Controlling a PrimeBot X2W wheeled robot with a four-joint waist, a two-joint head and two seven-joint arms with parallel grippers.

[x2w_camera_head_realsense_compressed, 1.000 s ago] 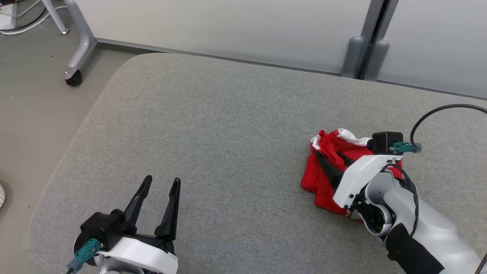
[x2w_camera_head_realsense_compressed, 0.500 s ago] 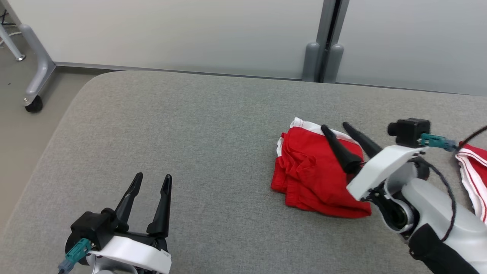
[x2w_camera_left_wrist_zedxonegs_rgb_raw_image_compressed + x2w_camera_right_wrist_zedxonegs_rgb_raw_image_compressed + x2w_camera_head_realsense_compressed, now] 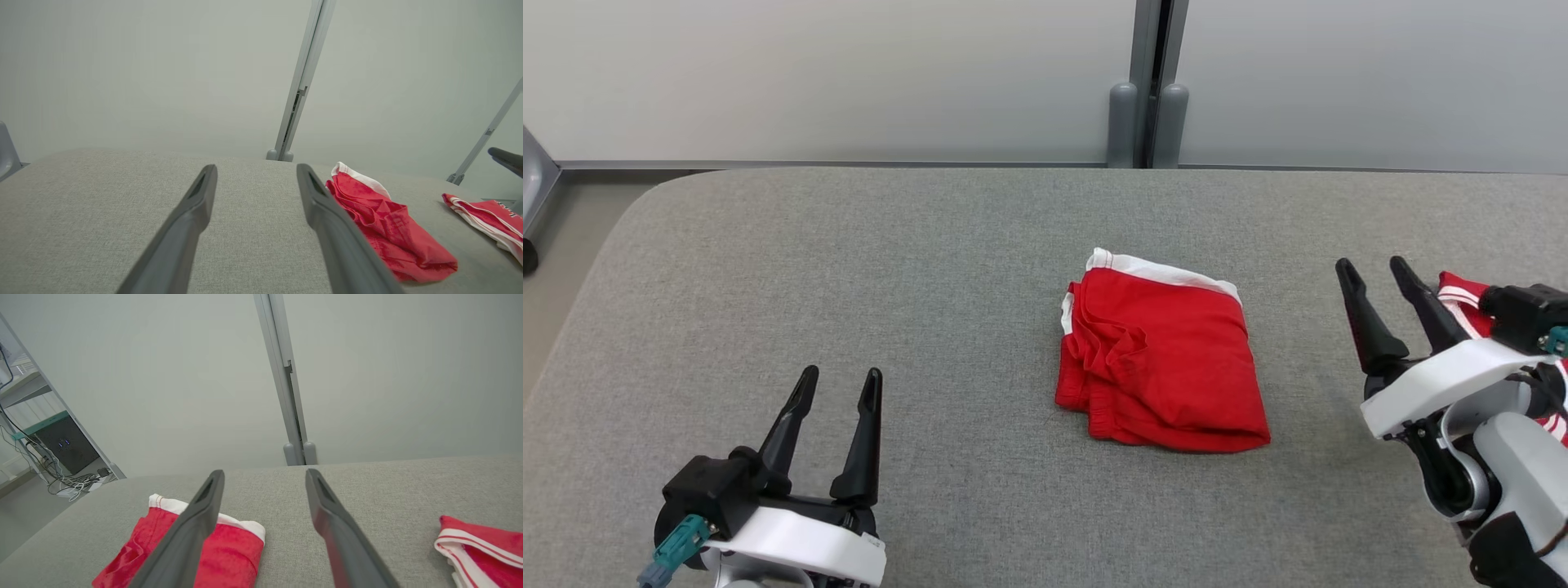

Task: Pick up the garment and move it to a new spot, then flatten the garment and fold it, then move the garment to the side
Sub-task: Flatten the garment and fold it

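Observation:
A red garment point(image 3: 1160, 359) with a white band along its far edge lies folded in a loose rectangle near the middle of the grey padded table point(image 3: 849, 245). It also appears to the right of my left fingers as the garment point(image 3: 384, 228), and low at the left as the garment point(image 3: 220, 551). My left gripper point(image 3: 837, 380) stands open at the lower left, empty, well apart from the cloth. My right gripper point(image 3: 1372, 271) is open and empty, to the right of the garment and clear of it.
A second red cloth with white stripes point(image 3: 1462, 298) lies at the table's right edge behind my right gripper, seen too as the striped cloth point(image 3: 482, 547). A grey partition wall with a post point(image 3: 1147, 122) runs behind the table. A rack with cables point(image 3: 61, 457) stands far left.
The camera has swung to the right. My right gripper has let go of the garment, lifted off it and drawn back to the right; the garment now lies flat and folded. The left gripper shifted a little and rose slightly.

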